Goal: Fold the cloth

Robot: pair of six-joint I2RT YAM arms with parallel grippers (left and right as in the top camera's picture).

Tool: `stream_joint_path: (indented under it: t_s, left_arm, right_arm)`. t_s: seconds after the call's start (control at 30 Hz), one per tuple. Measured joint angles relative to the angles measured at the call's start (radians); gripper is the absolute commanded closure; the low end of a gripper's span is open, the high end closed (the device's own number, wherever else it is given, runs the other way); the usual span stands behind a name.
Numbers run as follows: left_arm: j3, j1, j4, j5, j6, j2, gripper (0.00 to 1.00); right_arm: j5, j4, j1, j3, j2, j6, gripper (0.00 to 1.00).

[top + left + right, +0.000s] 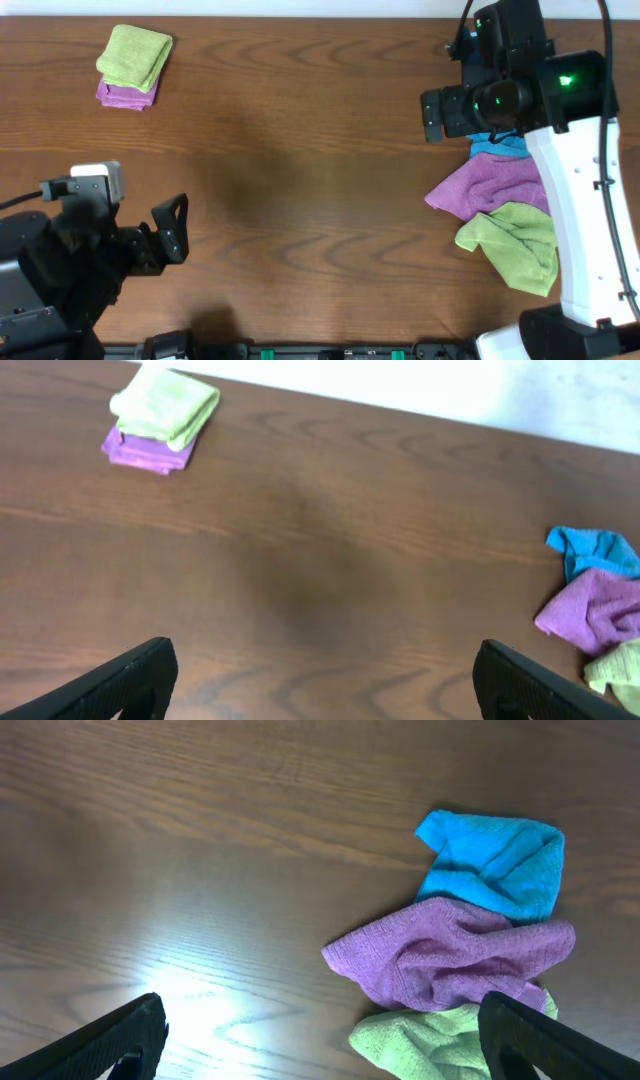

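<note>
The left hand (178, 228) hovers open and empty near the table's (300, 200) front edge, with a wide stretch of wood beyond it. At the near right, the cloth (512, 245) lies crumpled beside the right arm, touching a purple cloth (490, 185). A blue cloth (500, 148) lies behind those. The right hand (320, 1020), fingers spread wide, hangs by the pile's far left side. A folded stack (133, 65) sits far left.

Dark wood-grain table (300, 200); pale wall (430, 382) behind; glare patch (195, 970) on wood.
</note>
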Motion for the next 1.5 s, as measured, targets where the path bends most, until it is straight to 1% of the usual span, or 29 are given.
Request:
stream_joint_path:
  t_s: [0.2,0.8,0.93,1.03,1.13,1.2,1.33,1.5]
  left_arm:
    - [-0.001,0.000,-0.038,-0.003,0.000,0.002,0.04]
    - [0.000,0.000,-0.039,-0.003,0.000,0.002,0.04]
    - [-0.005,-0.006,-0.101,-0.030,0.003,-0.022,0.04]
    - [-0.079,-0.042,-0.013,-0.033,0.004,-0.140,0.04]
    - [-0.245,-0.058,0.171,-0.023,0.004,-0.270,0.05]
    - [-0.360,-0.066,0.262,-0.013,0.005,-0.326,0.04]
    - [-0.607,-0.100,0.463,0.022,0.011,-0.409,0.04]
    - [-0.838,-0.152,0.620,0.050,0.015,-0.480,0.05]
  right_arm:
    - [0.000,0.001,0.000,0.000,-0.009,0.000,0.01]
    - [0.000,0.001,0.000,0.000,-0.009,0.000,0.01]
    - [0.000,0.002,0.000,0.000,-0.009,0.000,0.01]
    - [0.002,0.002,0.000,0.000,-0.009,0.000,0.01]
    - [0.003,0.003,0.000,0.000,-0.009,-0.001,0.01]
    - [0.003,0.003,0.000,0.000,-0.009,0.000,0.01]
    - [0.003,0.003,0.000,0.000,-0.009,-0.001,0.01]
    - [0.003,0.003,0.000,0.000,-0.009,-0.001,0.01]
